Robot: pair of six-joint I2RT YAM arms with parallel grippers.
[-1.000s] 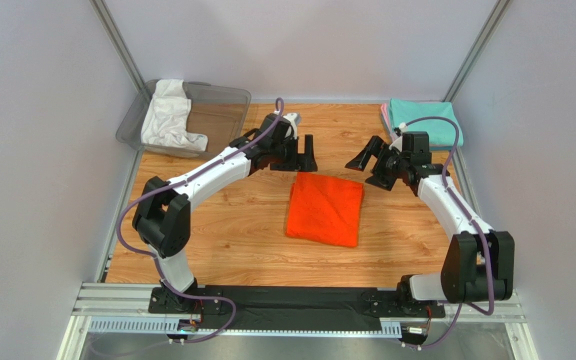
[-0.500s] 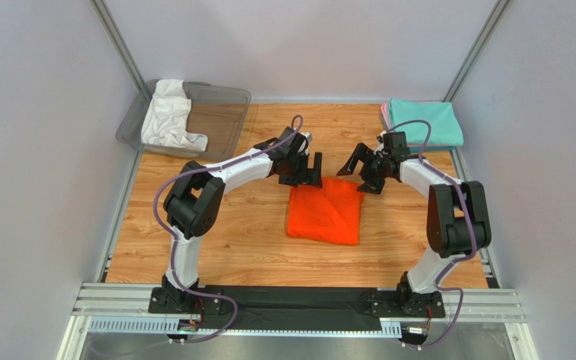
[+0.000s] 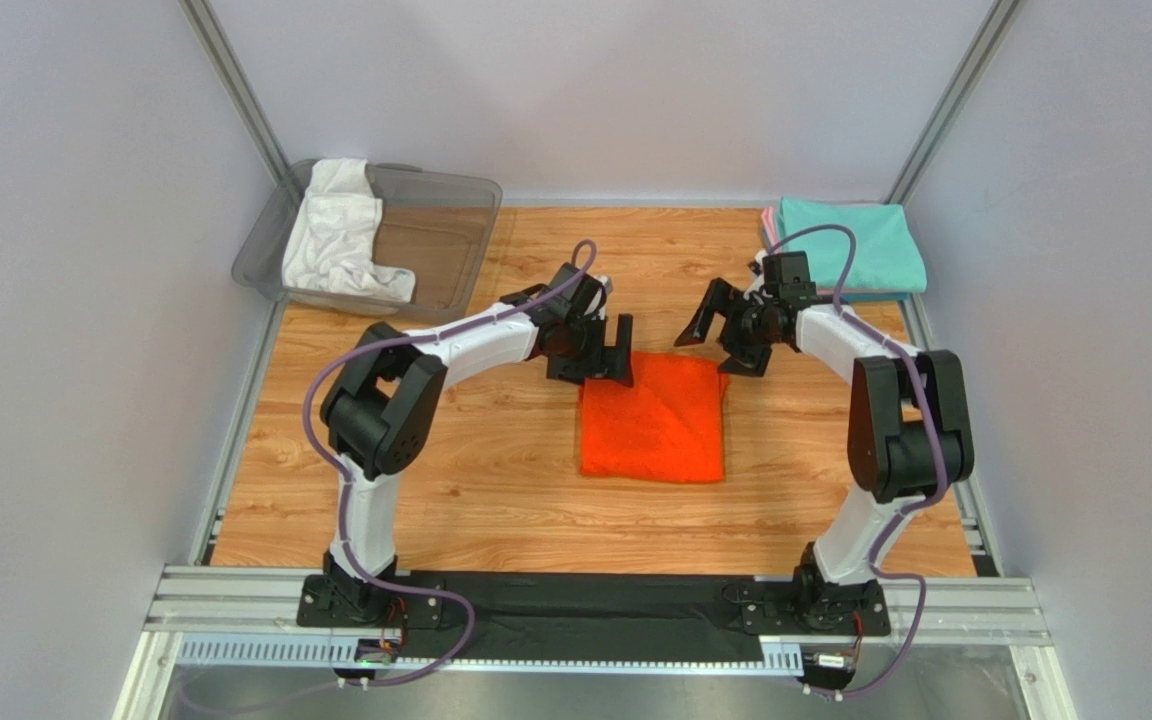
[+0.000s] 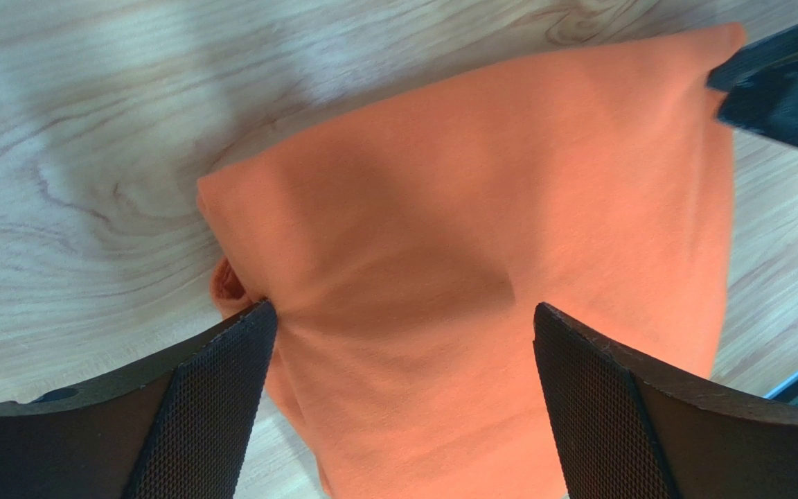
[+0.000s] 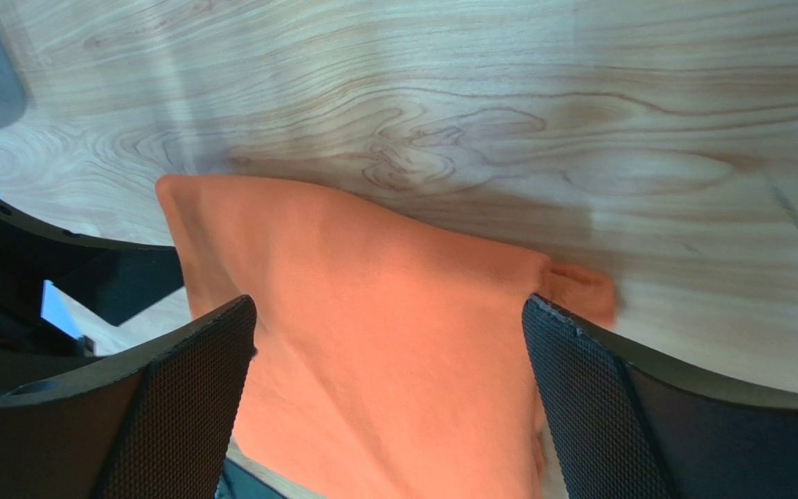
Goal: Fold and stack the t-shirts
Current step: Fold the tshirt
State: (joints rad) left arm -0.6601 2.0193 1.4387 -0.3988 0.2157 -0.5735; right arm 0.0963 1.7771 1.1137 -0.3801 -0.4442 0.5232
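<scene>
Your left gripper [image 3: 608, 357] and right gripper [image 3: 720, 338] have just closed in, jaws spread wide and empty, each now at a far corner of the folded orange t-shirt [image 3: 654, 423]. The shirt lies flat beneath both, likely ready for pinching and another fold.

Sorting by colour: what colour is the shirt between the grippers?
The shirt is plain bright orange; left wrist view shows it best.

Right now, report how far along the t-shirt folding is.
Done: the teal t-shirt lies folded on the pink t-shirt, far right, and the orange t-shirt is folded mid-table. In hand: the left gripper and right gripper stand open at its far edge, gripping nothing. Left: stacking the orange one, then folding the white t-shirt crumpled in the bin.
</scene>
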